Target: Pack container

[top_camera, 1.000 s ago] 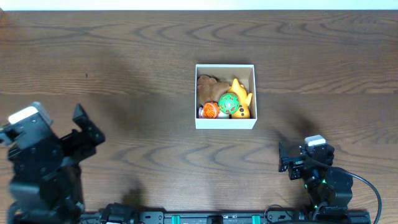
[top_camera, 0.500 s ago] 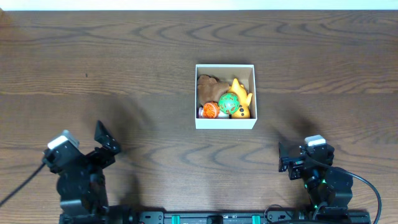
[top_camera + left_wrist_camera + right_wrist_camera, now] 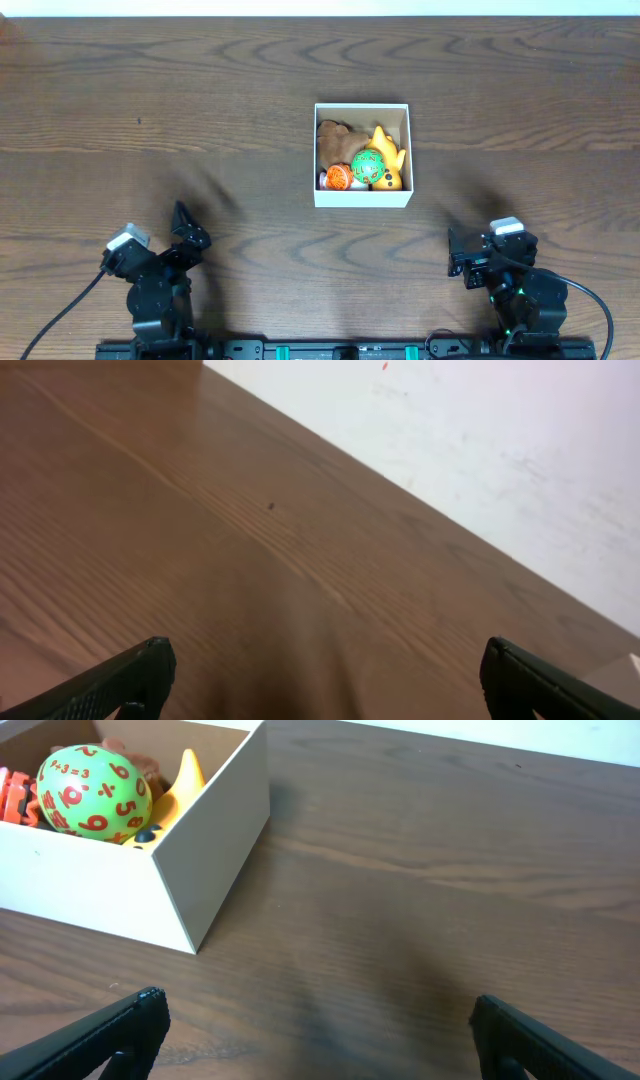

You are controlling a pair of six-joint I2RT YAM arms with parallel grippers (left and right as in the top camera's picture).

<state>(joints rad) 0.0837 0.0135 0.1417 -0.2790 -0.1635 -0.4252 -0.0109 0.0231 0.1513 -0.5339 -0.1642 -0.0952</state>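
Mid-table on the dark wooden tabletop point(image 3: 200, 120) sits the small square white-walled box point(image 3: 362, 198), holding a green number-printed ball point(image 3: 367, 163), an orange ball point(image 3: 337, 177), a yellow toy point(image 3: 385, 150) and a brown plush point(image 3: 333, 140). Left gripper point(image 3: 325, 680), near left, and right gripper point(image 3: 320, 1030), near right, gape wide, empty.

The container point(image 3: 100, 885) runs off the right wrist view's left edge. Its brown toy point(image 3: 333, 138) (shape unclear) lies partly covered by the green ball point(image 3: 367, 164).
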